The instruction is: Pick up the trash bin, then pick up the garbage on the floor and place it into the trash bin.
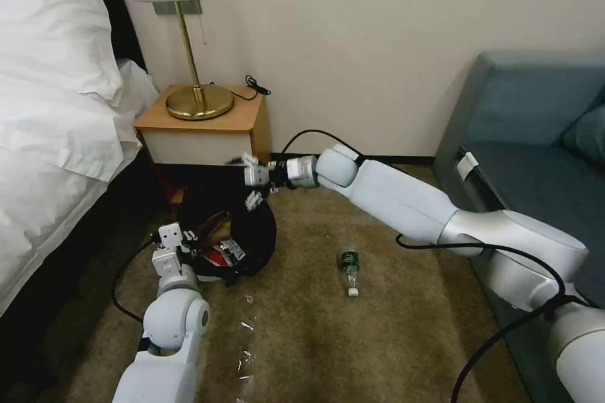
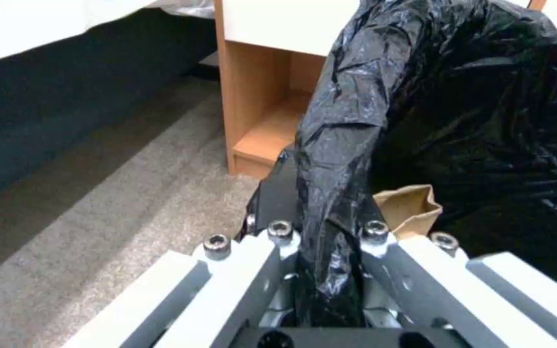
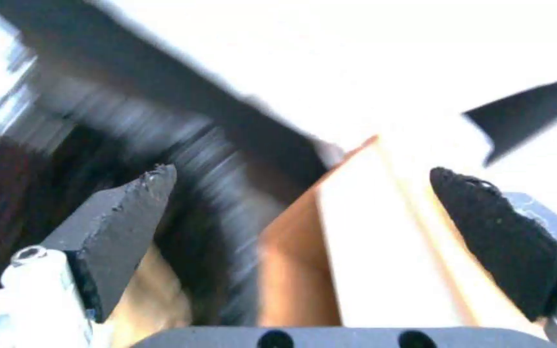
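Right end effector over the bin, one bottle left on the floor

Head view: left end effector (image 1: 171, 234) grips the bin (image 1: 228, 240) rim at 9 o'clock; right end effector (image 1: 254, 186), released and empty, hangs over the 12 o'clock rim; bottle (image 1: 350, 268) lies at the bin's 3 o'clock.
Left wrist view: fingers (image 2: 278, 241) clenched on the bag fold; brown paper (image 2: 407, 209) inside. Keep that pinch steady.
Right wrist view: pads (image 3: 121, 212) spread wide. I judge it best to clear the rim before reaching.
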You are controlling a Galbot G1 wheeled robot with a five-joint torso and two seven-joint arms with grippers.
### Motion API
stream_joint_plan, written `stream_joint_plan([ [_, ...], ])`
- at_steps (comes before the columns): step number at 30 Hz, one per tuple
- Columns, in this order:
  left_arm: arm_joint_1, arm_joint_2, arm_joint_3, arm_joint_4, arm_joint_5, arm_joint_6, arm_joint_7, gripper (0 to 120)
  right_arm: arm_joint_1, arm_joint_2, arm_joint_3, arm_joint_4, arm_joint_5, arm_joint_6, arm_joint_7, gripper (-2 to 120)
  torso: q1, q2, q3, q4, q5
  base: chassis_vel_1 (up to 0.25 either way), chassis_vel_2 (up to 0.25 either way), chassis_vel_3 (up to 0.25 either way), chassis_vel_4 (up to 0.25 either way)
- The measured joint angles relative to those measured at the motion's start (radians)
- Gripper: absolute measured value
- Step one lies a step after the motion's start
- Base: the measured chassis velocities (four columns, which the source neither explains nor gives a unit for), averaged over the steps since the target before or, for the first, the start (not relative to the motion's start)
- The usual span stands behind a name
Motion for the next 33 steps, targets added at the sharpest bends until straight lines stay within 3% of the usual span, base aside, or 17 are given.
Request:
stream_joint_plan([
  [2,0.0,0.0,-0.001,0.001,0.0,0.0,0.0,3,-0.021,-0.006,0.034,0.016,0.039,-0.016,0.039,100,0.0,0.0,0.0,0.0,0.0,0.0,0.0,0.0,0.0],
  [3,0.004,0.001,-0.006,0.001,0.001,-0.001,0.0,3,-0.068,-0.014,0.103,0.031,0.091,-0.038,0.128,100,0.0,0.0,0.0,0.0,0.0001,0.0,0.0,0.0,0.0],
  [4,0.004,0.001,-0.006,0.001,0.001,-0.001,0.0,3,-0.068,-0.014,0.103,0.031,0.091,-0.038,0.128,100,0.0,0.0,0.0,0.0,0.0001,0.0,0.0,0.0,0.0],
  [7,0.014,0.009,-0.011,-0.01,0.001,-0.001,0.001,3,-0.15,-0.024,0.216,0.043,0.125,-0.062,0.276,100,0.0,0.0,0.0,-0.0001,0.0001,0.0,0.0,0.0,0.0],
  [17,0.026,0.016,-0.013,-0.017,-0.002,-0.002,0.002,3,-0.364,-0.084,0.375,0.092,0.171,-0.114,0.453,100,0.0,0.0,0.0,-0.0001,0.0004,0.0,0.0,0.0,0.0],
  [24,0.02,0.019,-0.009,-0.015,-0.002,-0.002,0.002,3,-0.521,-0.185,0.403,0.162,0.246,-0.263,0.605,100,0.0,0.0,0.0,-0.0004,0.0002,0.0,0.0,0.0,0.0],
  [25,0.019,0.018,-0.007,-0.014,-0.002,-0.002,0.003,3,-0.55,-0.203,0.409,0.191,0.289,-0.324,0.652,100,0.0,0.0,0.0,-0.0005,-0.0001,0.0,0.0,0.0,0.0],
  [33,0.018,0.014,0.003,-0.011,-0.001,-0.003,0.004,3,-0.61,-0.168,0.433,0.247,0.441,-0.496,0.874,100,0.0,0.0,0.0,-0.0002,0.0,0.0,0.0,0.0,0.0],
])
